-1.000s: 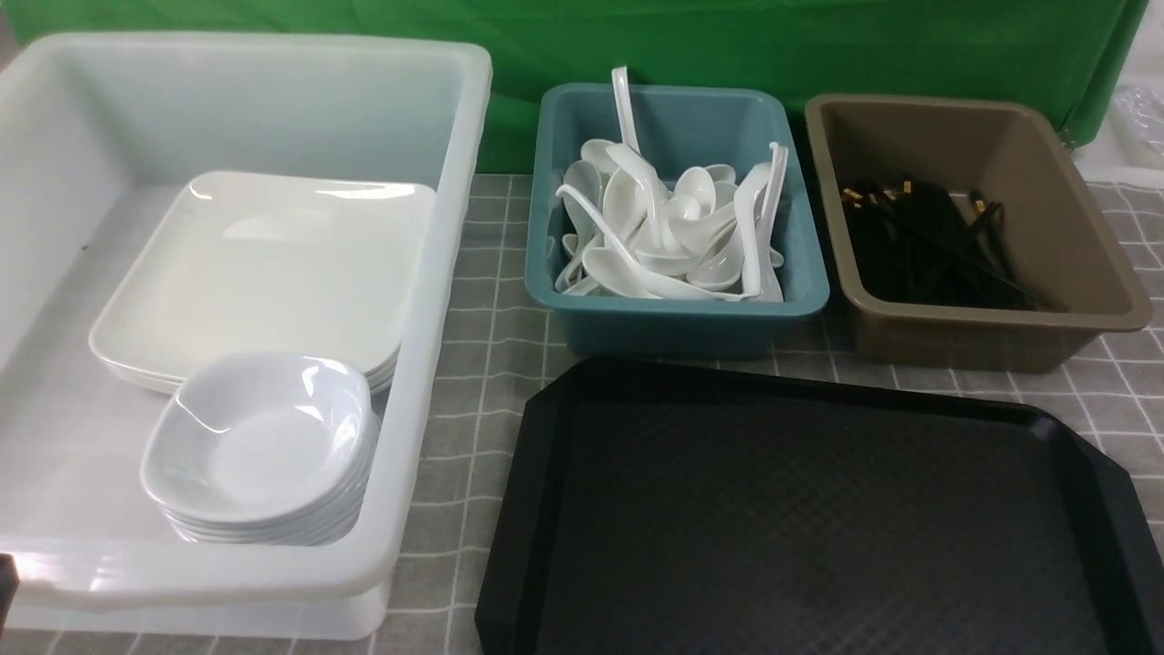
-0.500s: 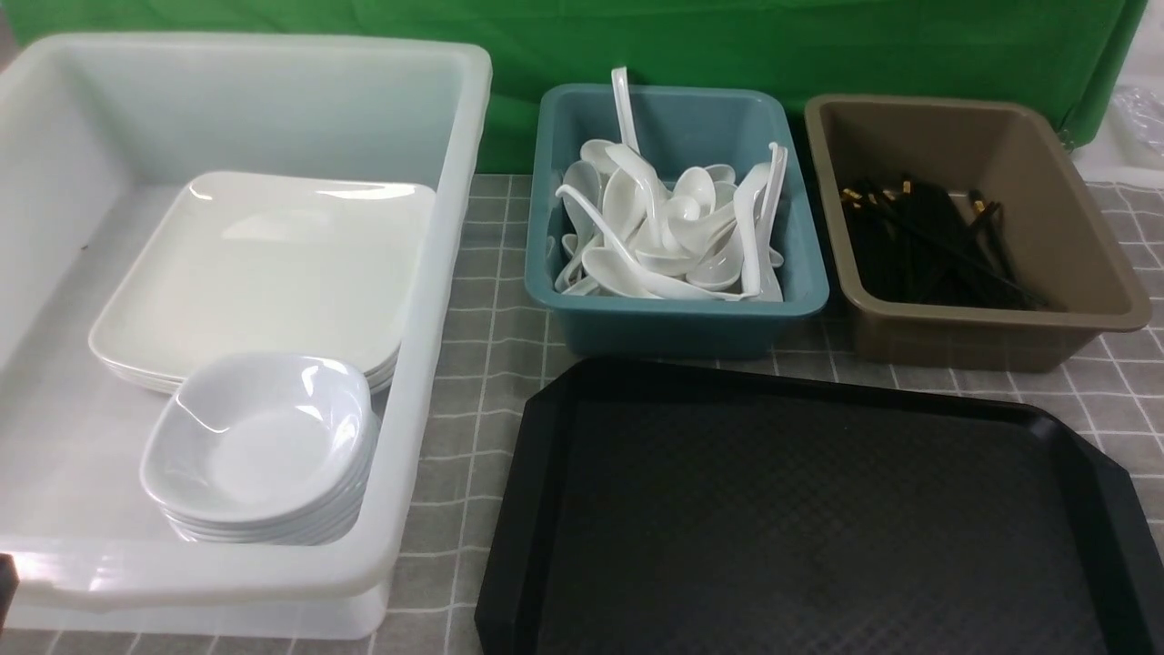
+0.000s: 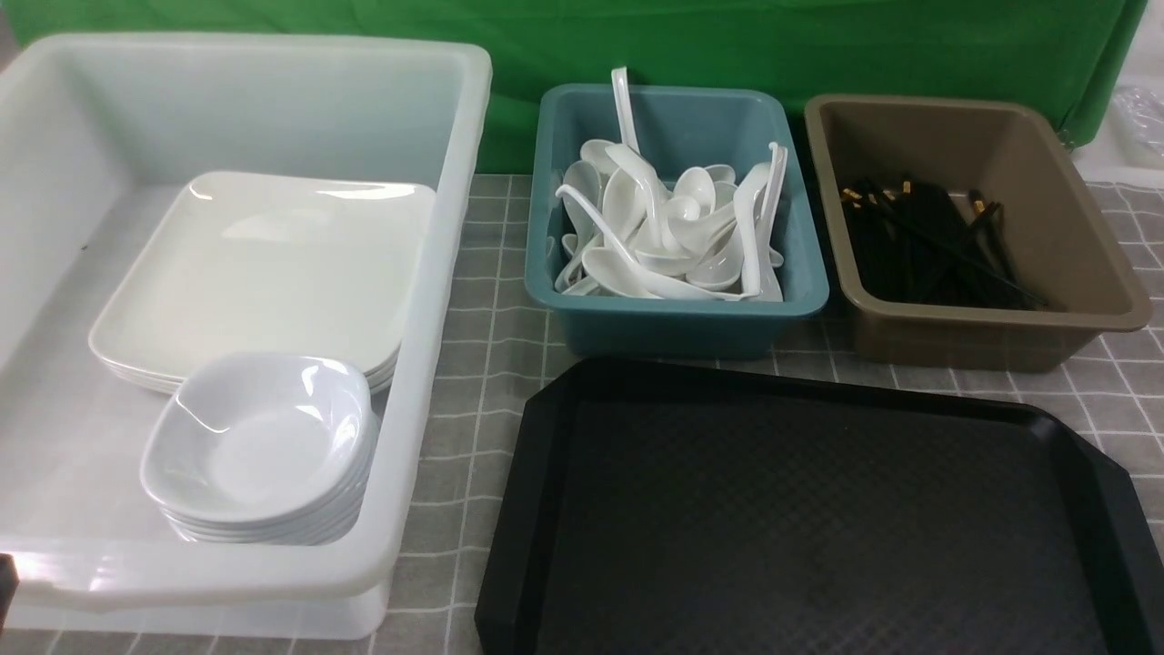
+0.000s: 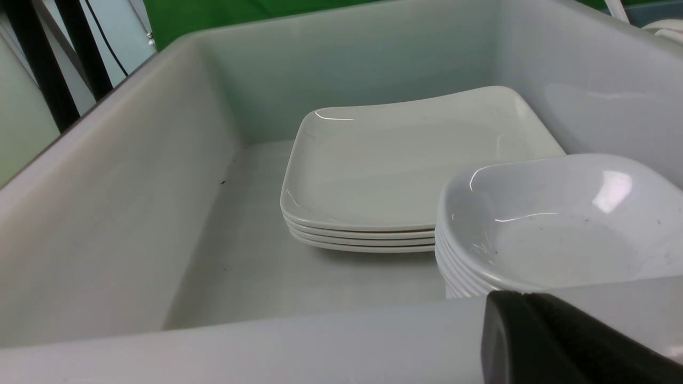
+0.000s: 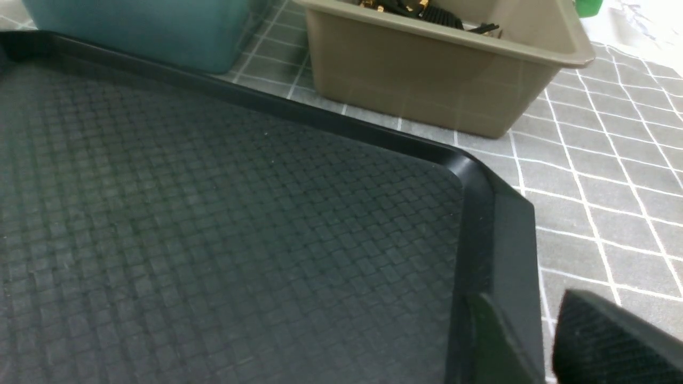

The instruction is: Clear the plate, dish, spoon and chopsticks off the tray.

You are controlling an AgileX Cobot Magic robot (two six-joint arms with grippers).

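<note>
Zero items sit on the tray (image 3: 818,509); its patterned floor is bare and its long axis runs left-right, near right on the checked cloth (image 3: 491,364). We judge the clearing finished.

- The plate (image 3: 264,264) tops a flat stack in the white tub (image 3: 436,273) at left.
- The dish (image 3: 259,437) tops a smaller stack just nearer, overlapping the plates' near edge.
- We can't single out the spoon. It's somewhere in a jumbled heap (image 3: 664,227) in the teal bin (image 3: 682,318), handles pointing all ways, one or two standing up.
- The chopsticks (image 3: 928,246) lie in the brown bin (image 3: 1073,227), long axes roughly near-far, gold-banded thick ends far.

The right gripper (image 5: 528,309) hangs over the tray's near right corner, fingers apart, nothing between them. The left gripper (image 4: 560,336) sits at the tub's near wall. It's shut, with nothing in it.

Best step now is probably to hold both arms clear of the rims and bump nothing.
</note>
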